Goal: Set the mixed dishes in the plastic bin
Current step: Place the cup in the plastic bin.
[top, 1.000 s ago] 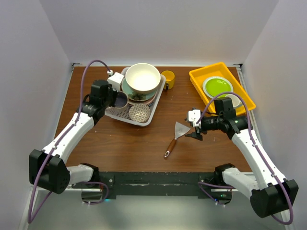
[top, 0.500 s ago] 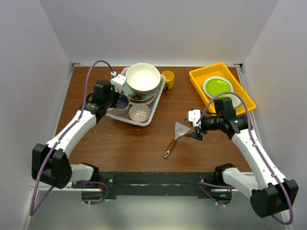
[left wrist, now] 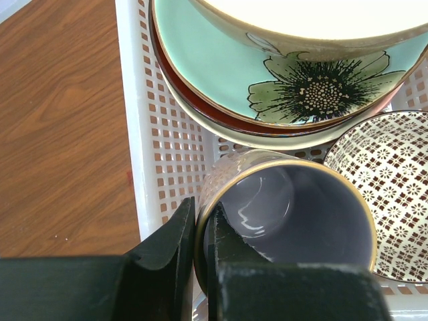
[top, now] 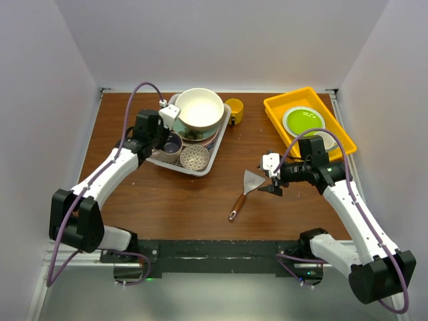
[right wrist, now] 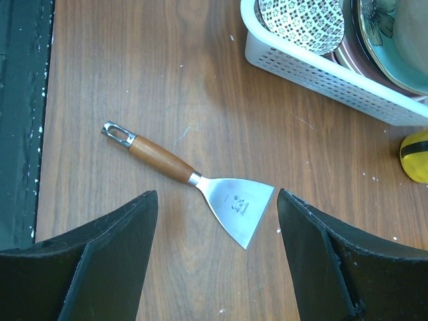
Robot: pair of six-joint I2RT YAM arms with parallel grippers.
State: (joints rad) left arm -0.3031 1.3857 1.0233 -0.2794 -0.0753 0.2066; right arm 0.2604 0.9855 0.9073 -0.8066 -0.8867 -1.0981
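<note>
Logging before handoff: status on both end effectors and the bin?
Left end effector shut on purple-lined mug rim, mug in plastic bin. Right end effector open, hovering over spatula. Yellow mug outside bin, on table. Nothing seen in the way.

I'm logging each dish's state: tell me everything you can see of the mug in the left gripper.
The mug is speckled cream outside, glossy lilac inside, with a thin brown-gold rim; it looks like glazed ceramic. No handle shows. It is empty, mouth up, inside the bin, beside the patterned bowl and near the plate stack. The left gripper is shut on its wall, one finger inside, one outside. Whether it rests on the bin floor cannot be told.
</note>
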